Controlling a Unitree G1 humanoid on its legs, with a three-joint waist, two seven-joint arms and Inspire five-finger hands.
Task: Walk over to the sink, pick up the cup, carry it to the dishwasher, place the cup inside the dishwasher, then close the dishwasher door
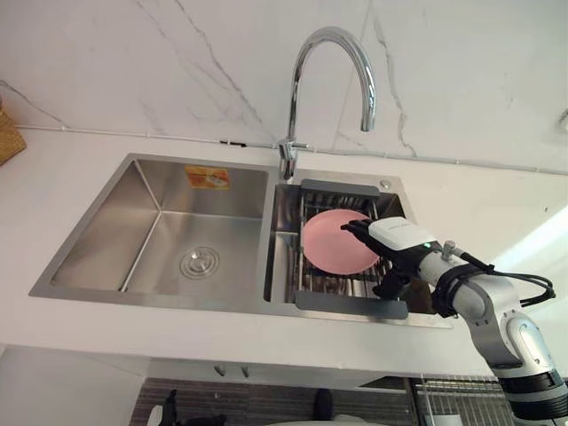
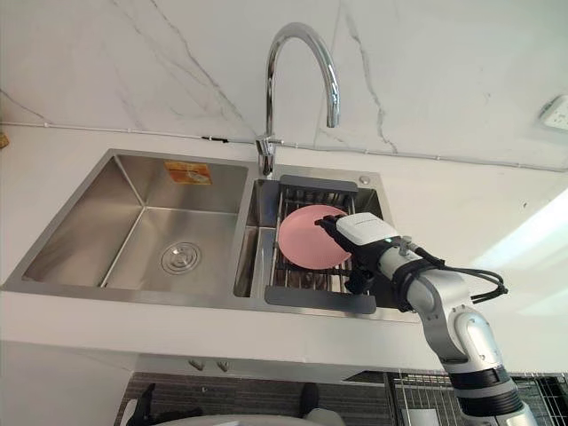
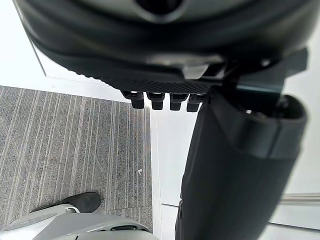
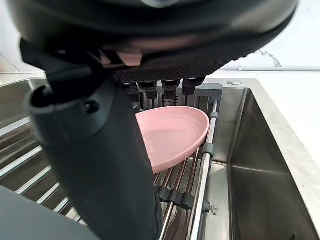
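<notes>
At centre right of your head view, the right hand (image 1: 399,238) meets the pink dish (image 1: 333,241) on the sink rack (image 1: 351,306), with its fingers (image 4: 170,86) and thumb spread, not closed.

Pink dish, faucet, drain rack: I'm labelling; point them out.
pink dish (image 1: 330,244), left eye view, flat face
faucet (image 1: 330,35), left eye view, arch top
drain rack (image 1: 351,304), left eye view, near rim

We see a brushed stainless-steel double sink (image 1: 151,186), a mirror-glossy curved chrome tap (image 1: 368,102), a smooth pink round dish (image 1: 328,248), and a polished white veined-stone wall (image 1: 133,62)
</notes>
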